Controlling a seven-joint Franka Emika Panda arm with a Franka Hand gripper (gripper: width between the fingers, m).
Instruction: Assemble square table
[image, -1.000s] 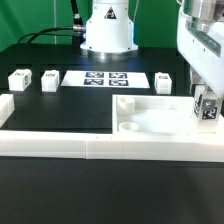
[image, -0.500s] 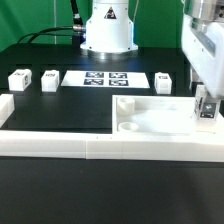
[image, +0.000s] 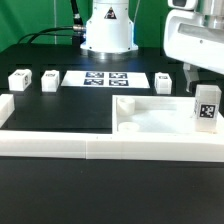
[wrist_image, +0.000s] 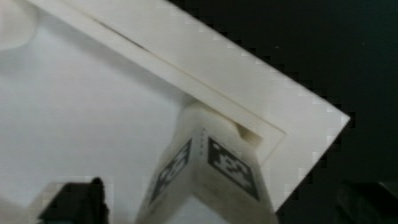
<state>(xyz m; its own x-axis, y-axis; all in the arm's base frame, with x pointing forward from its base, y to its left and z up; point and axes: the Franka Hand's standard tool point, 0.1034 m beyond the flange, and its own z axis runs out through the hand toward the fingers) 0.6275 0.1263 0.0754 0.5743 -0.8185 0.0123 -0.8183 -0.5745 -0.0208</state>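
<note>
The claw (image: 203, 74) hangs open and holds nothing. It sits just above a leg (image: 207, 105), and there is a gap between the two. In the wrist view one dark finger (wrist_image: 79, 200) stands to one side of the leg (wrist_image: 222, 170), not touching it. The other finger is on the other side of the leg.

The leg stands upright on its own, with its black-and-white tag facing the exterior camera. It rests on the slab (image: 160, 122), at the corner on the exterior view's right. The wrist view puts the foot of the leg close to that corner of the slab (wrist_image: 89, 110), just inside the edge. I cannot tell whether it sits in a hole.

The slab lies flat on the black bench (image: 60, 110), with two round sockets (image: 125, 104) showing at its corners on the exterior view's left. Its front edge lies against a long white bar (image: 90, 146). A shorter bar (image: 6, 108) lies at the exterior view's left.

Behind the slab, three other legs lie in a row on the bench. Two (image: 18, 81) (image: 48, 79) are on the exterior view's left of the marker board (image: 105, 78) and one (image: 164, 81) is on its right. All three are well apart from the claw. The arm's white base (image: 107, 30) rises behind the board.
</note>
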